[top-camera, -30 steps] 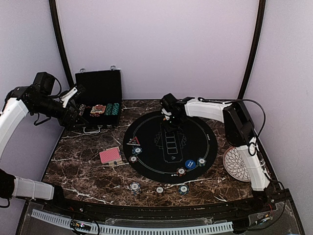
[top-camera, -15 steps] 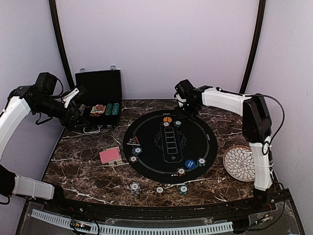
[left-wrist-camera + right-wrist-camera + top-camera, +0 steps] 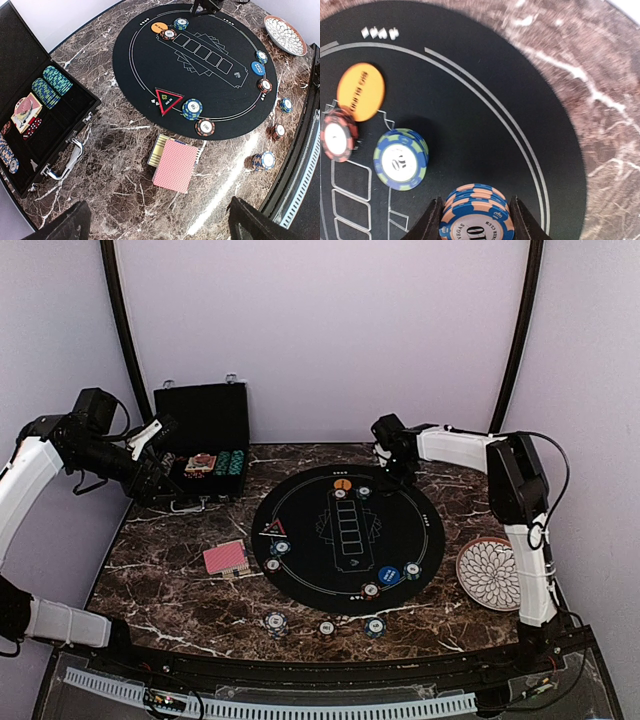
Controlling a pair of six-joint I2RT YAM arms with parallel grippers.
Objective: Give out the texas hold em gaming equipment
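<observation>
midway: chips (image 3: pixel 363 493) sit at 12, 5, 9 o'clock of mat (image 3: pixel 400 530), right gripper (image 3: pixel 476 225) clamped on blue chip stack (image 3: pixel 472 200), left gripper (image 3: pixel 157 225) wide apart and empty, cards (image 3: pixel 226 558) undealt.

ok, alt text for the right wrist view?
The right pincer grips a small blue-and-peach chip stack over the black mat. On the mat to its left lie an orange disc button, a red chip and a blue-and-green chip stack; brown marble table shows upper right.
</observation>
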